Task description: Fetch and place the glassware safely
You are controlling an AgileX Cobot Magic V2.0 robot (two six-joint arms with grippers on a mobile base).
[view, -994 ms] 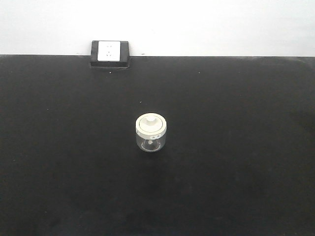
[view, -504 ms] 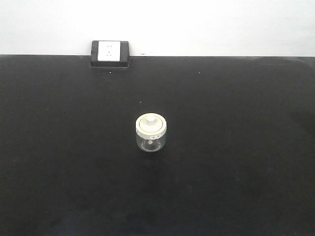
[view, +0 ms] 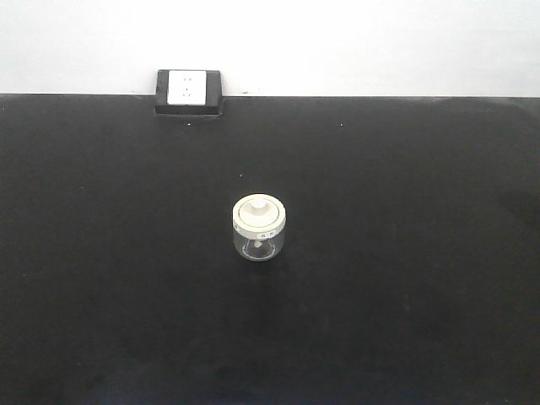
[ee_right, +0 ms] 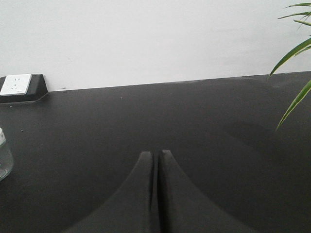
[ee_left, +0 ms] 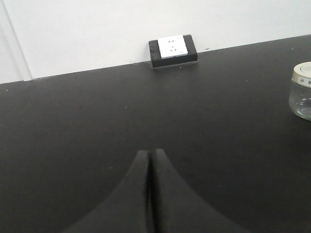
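Note:
The glassware (view: 258, 228), a small squat clear jar with a cream-white knobbed lid and a small white piece inside, stands upright in the middle of the black table (view: 405, 253). In the left wrist view the glassware (ee_left: 302, 92) shows at the right edge, far right of my left gripper (ee_left: 150, 152), which is shut with nothing in it. The right wrist view catches only a sliver of the glassware (ee_right: 4, 158) at the left edge. My right gripper (ee_right: 156, 153) is shut and holds nothing. Neither gripper appears in the front view.
A white wall socket in a black housing (view: 187, 90) sits at the table's back edge against the white wall. Green plant leaves (ee_right: 294, 53) hang at the right edge of the right wrist view.

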